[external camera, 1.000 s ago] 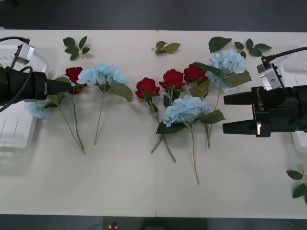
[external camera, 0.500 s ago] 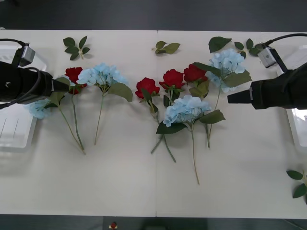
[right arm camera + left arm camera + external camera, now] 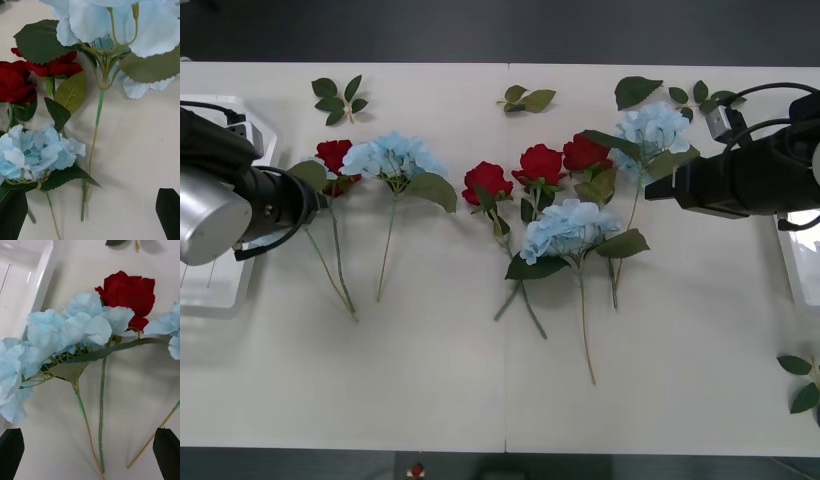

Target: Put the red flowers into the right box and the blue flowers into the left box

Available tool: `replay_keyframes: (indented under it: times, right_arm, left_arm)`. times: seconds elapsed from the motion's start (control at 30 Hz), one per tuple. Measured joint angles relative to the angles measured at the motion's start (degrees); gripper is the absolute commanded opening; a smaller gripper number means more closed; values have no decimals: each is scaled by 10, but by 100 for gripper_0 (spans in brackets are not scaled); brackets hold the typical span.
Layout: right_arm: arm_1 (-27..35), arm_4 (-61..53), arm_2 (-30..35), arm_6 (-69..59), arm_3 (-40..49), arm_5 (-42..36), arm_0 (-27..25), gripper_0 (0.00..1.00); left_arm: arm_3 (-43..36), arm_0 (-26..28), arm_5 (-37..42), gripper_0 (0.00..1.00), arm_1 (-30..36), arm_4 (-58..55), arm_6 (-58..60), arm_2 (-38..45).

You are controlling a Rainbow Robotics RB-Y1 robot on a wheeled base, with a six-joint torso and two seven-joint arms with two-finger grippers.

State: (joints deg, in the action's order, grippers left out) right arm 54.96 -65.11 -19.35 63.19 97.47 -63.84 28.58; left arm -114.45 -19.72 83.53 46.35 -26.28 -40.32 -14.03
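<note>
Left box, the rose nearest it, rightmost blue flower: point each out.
left box (image 3: 210, 285), front view, on its near rim.
red rose (image 3: 333, 154), front view, on the bloom.
rightmost blue flower (image 3: 654, 128), front view, on the petal cluster.

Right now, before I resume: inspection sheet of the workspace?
Surface: white table, seam down the middle.
Job's things: four deep-red artificial roses and pale-blue hydrangea-like flowers lie on the table; translucent white plastic left tray and right tray, no flowers seen inside.
Clutter: loose green leaf sprigs along the far edge and near right corner.
Grippers: left gripper, jaws open, over a blue cluster and rose beside the left tray; right gripper, jaws open, over the rightmost blue flower.
Cables: black cables at both wrists.
Surroundings: dark floor; nothing else seen.
</note>
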Motion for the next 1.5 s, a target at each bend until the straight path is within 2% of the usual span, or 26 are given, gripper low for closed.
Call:
replay_keyframes:
  times: [0.13, 0.23, 0.4, 0.63, 0.77, 0.8, 0.9, 0.97, 1.0, 1.03, 1.3, 1.5]
  right_arm:
    - [-39, 65, 0, -8, -15, 0, 5, 100]
    - [-68, 101, 0, -23, -36, 0, 12, 100]
    - [-114, 161, -3, -38, -94, -23, 43, 100]
    - [-156, 239, -53, -74, -176, -7, 108, 100]
    - [-183, 260, -55, -111, -222, -2, 133, 100]
    - [-190, 263, -53, -111, -232, -2, 137, 100]
    - [-208, 278, -49, -111, -268, 8, 149, 100]
    - [-218, 289, -51, -111, -291, 22, 157, 100]
    - [-222, 294, -55, -111, -303, 25, 161, 100]
    - [-225, 297, -61, -111, -314, 27, 167, 100]
    - [-229, 298, -143, -112, -400, 68, 214, 100]
    - [-229, 277, -136, -113, -403, 69, 216, 100]
  left_arm:
    - [4, 5, 0, 100, -18, 109, 81, -58]
    - [22, 5, -3, 100, -25, 139, 159, -94]
    - [71, 5, -52, 100, -28, 164, 171, -117]
    - [138, 5, -135, 100, -28, 185, 211, -117]
    - [173, 0, -162, 100, -28, 186, 211, -117]
    - [183, -3, -166, 96, -28, 186, 211, -117]
    - [211, -11, -184, 63, -29, 186, 211, -117]
    - [226, -14, -193, 24, -30, 186, 210, -117]
    - [231, -14, -197, 9, -31, 186, 210, -117]
    - [234, -14, -199, 1, -32, 186, 210, -117]
    - [232, -14, -199, 0, -33, 184, 207, -117]
    - [179, -14, -146, 0, -33, 181, 207, -117]
